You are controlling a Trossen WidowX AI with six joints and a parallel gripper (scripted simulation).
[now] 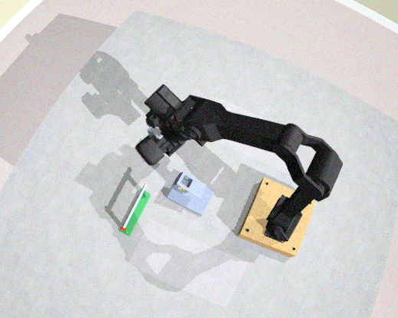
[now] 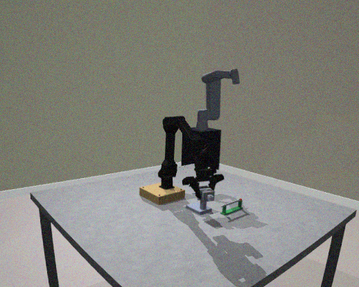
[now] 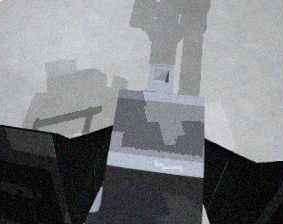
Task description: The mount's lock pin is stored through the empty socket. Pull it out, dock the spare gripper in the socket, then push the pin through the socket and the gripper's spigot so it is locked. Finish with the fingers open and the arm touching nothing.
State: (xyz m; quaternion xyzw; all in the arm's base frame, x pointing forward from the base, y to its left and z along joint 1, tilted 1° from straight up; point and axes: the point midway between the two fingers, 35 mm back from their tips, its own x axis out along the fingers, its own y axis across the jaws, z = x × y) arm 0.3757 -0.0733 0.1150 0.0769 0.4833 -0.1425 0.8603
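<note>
My gripper [image 1: 156, 133] [image 2: 206, 190] [image 3: 154, 131] is shut on the grey spare gripper [image 1: 154, 132] [image 2: 208, 195] [image 3: 129, 110], held above the table. The spigot [image 3: 153, 86] with its square hole points away from the fingers in the wrist view. The blue-grey mount [image 1: 190, 200] [image 2: 195, 208] stands beside and below it, its square socket [image 1: 187, 180] facing up with no pin seen across it. A yellow mark [image 1: 182, 188] shows on the socket's side. The white lock pin [image 1: 134, 207] [image 2: 240, 199] with a red head [image 1: 123, 229] lies on the green rack [image 1: 138, 214] [image 2: 233, 210].
The arm's wooden base [image 1: 252, 215] [image 2: 150, 193] stands right of the mount in the top view. The green rack stands left of the mount there. In the exterior view, table edges [image 2: 71, 247] run along the front. Arm shadows cross the table.
</note>
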